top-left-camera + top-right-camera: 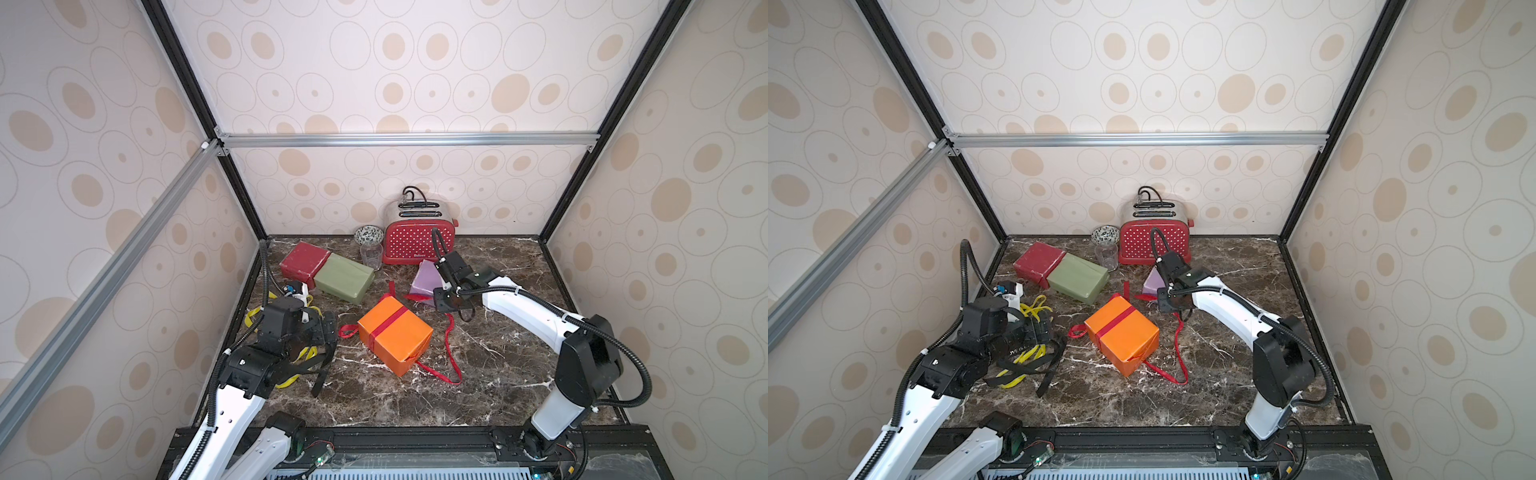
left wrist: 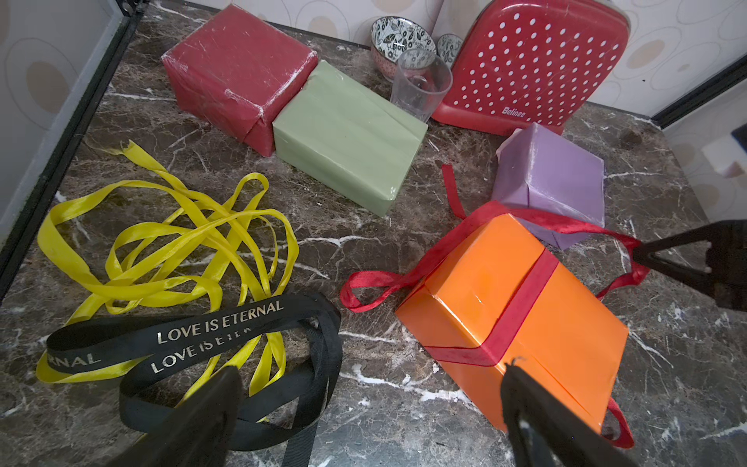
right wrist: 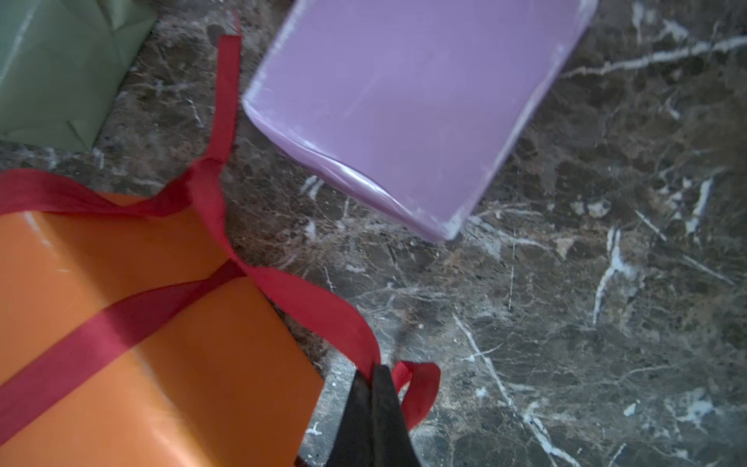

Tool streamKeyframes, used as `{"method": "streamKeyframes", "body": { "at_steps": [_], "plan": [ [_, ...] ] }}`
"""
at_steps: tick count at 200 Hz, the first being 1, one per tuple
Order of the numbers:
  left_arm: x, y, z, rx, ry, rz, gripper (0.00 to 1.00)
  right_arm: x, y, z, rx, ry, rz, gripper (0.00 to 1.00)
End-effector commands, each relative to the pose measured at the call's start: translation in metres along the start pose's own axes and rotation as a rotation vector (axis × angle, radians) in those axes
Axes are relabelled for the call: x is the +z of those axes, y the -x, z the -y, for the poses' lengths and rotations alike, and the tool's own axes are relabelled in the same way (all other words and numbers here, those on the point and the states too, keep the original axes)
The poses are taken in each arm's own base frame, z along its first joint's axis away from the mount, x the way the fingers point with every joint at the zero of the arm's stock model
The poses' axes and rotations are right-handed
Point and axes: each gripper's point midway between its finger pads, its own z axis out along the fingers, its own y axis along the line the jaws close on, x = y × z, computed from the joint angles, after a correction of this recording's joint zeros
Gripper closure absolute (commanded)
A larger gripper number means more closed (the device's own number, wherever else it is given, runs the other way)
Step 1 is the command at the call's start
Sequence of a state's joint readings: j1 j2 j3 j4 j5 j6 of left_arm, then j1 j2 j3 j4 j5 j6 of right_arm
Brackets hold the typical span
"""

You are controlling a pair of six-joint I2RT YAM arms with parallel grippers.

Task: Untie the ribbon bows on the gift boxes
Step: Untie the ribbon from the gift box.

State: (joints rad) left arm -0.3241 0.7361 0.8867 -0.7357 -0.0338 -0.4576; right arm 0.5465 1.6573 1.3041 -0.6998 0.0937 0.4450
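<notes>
- Partly, the lilac box (image 1: 423, 277) hides behind the right arm in both top views; the left arm covers some of the yellow ribbons (image 2: 161, 242) and black ribbon (image 2: 218, 323), loose near the table's (image 1: 498, 374) left edge.
- Right gripper (image 3: 374, 370): fingers pressed together, pinching the red ribbon (image 3: 315, 311) that wraps the orange box (image 2: 505, 291) mid-table.
- Left gripper (image 2: 370, 372): fingers spread wide, one over the black ribbon, one over the orange box's corner.
- Red box (image 2: 238, 68) and green box (image 2: 347, 133) touch near the back.
- Open marble lies in front of the orange box and by the right arm.
</notes>
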Motion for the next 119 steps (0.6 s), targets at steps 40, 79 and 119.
{"method": "streamKeyframes", "body": {
  "at_steps": [40, 79, 119],
  "plan": [
    [-0.004, 0.001, -0.006, 0.02, 0.025, 0.011, 0.01, 0.017, -0.023, 0.022, 0.075, 0.049, 0.047, 0.69],
    [0.002, -0.004, 0.002, 0.029, -0.018, -0.02, 0.01, -0.006, -0.026, 0.039, 0.138, 0.033, 0.175, 0.47],
    [0.002, -0.008, 0.018, 0.042, -0.112, -0.043, 0.01, -0.038, -0.041, 0.065, 0.236, 0.01, 0.304, 0.35]
  ]
}}
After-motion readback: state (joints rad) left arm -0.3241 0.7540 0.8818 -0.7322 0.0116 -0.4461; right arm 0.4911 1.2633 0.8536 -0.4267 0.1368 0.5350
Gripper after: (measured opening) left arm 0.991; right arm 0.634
